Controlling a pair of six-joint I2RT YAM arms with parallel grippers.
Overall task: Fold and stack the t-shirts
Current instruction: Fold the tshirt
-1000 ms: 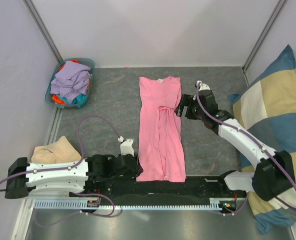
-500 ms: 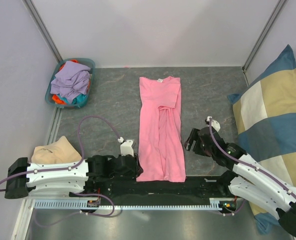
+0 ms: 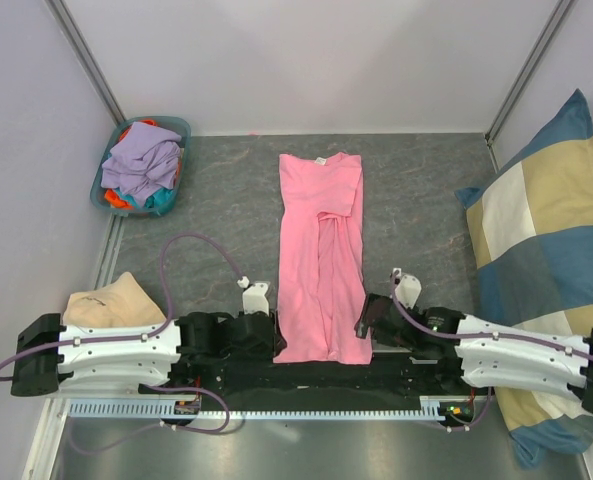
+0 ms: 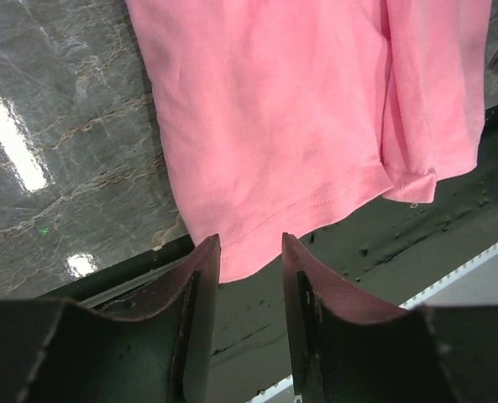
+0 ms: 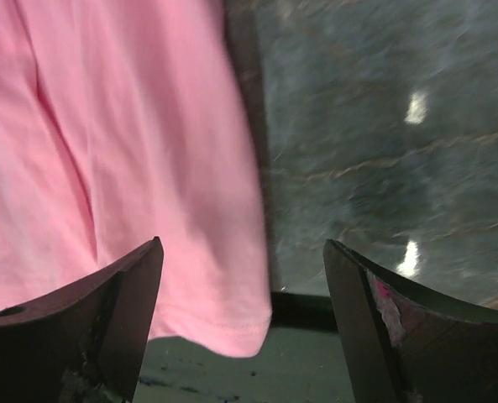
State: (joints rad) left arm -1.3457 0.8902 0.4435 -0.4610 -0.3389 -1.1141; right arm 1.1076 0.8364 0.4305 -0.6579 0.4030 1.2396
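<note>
Basket: a teal laundry basket (image 3: 179,130) sits at the far left corner of the grey marbled table (image 3: 216,220). It is heaped with crumpled t-shirts, with a lavender t-shirt (image 3: 141,160) on top and orange and teal cloth showing at the edges.

Beige bundle: a folded beige cloth (image 3: 111,303) lies at the near left, right beside the left arm's base.

Left gripper: the left gripper (image 3: 264,335) (image 4: 250,252) is low at the near edge, at the pink shirt's near left corner. Its fingers stand a little apart, and the hem's edge shows in the slot between the tips. Nothing looks pinched.

Pink t-shirt: the pink t-shirt (image 3: 321,250) (image 4: 299,109) (image 5: 123,151) lies flat in the middle of the table. It is folded into a long narrow strip, with the neck and white label at the far end and the hem at the near edge between the two grippers.

Right gripper: the right gripper (image 3: 368,322) (image 5: 242,252) hovers over the shirt's near right corner with its fingers spread wide. One tip is over pink cloth, the other over bare table.

Cushion: a blue-and-cream checked cushion (image 3: 546,220) leans at the right side.
</note>
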